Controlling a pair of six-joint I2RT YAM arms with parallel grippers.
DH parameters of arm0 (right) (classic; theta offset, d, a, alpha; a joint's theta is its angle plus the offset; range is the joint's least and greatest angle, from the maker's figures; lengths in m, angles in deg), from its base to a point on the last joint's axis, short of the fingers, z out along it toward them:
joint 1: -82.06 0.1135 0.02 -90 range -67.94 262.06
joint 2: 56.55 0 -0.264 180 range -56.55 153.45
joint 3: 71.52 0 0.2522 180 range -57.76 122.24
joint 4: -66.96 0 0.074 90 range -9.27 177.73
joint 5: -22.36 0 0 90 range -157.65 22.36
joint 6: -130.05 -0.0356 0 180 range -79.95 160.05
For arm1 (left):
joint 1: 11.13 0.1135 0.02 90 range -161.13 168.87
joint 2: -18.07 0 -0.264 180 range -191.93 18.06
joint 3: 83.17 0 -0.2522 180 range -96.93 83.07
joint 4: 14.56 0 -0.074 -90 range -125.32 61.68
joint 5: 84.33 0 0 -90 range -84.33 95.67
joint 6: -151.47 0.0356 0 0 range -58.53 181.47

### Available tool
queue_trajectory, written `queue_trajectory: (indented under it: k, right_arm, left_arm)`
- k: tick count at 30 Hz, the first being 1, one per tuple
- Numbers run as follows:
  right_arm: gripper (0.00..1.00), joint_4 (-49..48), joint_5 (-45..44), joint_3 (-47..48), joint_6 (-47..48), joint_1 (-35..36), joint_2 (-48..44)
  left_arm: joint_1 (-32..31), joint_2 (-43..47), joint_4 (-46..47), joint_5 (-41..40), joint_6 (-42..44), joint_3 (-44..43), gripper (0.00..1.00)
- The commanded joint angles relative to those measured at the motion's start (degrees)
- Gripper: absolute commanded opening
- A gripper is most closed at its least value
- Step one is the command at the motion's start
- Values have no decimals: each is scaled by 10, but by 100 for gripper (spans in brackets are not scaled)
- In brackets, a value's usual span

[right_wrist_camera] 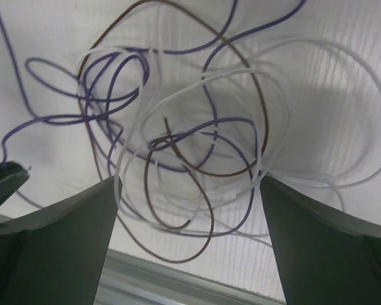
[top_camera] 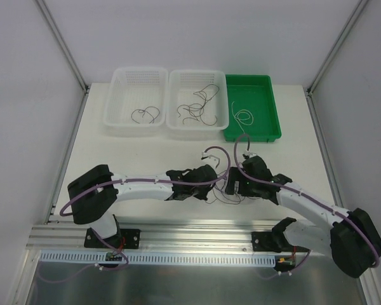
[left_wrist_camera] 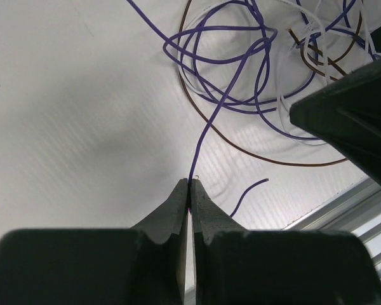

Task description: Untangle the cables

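A tangled clump of thin cables (top_camera: 223,190), purple, brown and white, lies on the white table between my two grippers. It shows as loops in the left wrist view (left_wrist_camera: 254,76) and in the right wrist view (right_wrist_camera: 178,146). My left gripper (left_wrist_camera: 190,184) is shut on one end of a purple strand (left_wrist_camera: 206,136) that leads up into the clump; it sits left of the clump (top_camera: 211,176). My right gripper (right_wrist_camera: 187,190) is open, its fingers either side of the clump's loops, just right of it (top_camera: 236,184).
Two white baskets (top_camera: 117,117) (top_camera: 173,121) with several dark strands and a green tray (top_camera: 267,130) with a white strand stand at the back. An aluminium rail (top_camera: 197,232) runs along the near table edge, close to the clump.
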Motion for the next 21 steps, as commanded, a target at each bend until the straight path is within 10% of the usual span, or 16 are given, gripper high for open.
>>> queue_trajectory:
  k: [1, 4, 13, 21]
  right_arm:
    - [95, -40, -88, 41, -14, 36, 58]
    - [82, -40, -125, 52, -22, 54, 96]
    - [1, 1, -198, 60, -22, 52, 139]
    - [1, 110, -201, 61, -1, -55, -21]
  left_arm:
    - [-3, 48, 5, -26, -37, 28, 0]
    - [-3, 84, 6, -44, -45, 58, 0]
    - [33, 241, -17, -89, -70, 181, 0]
    - [229, 534, -92, -71, -121, 342, 0]
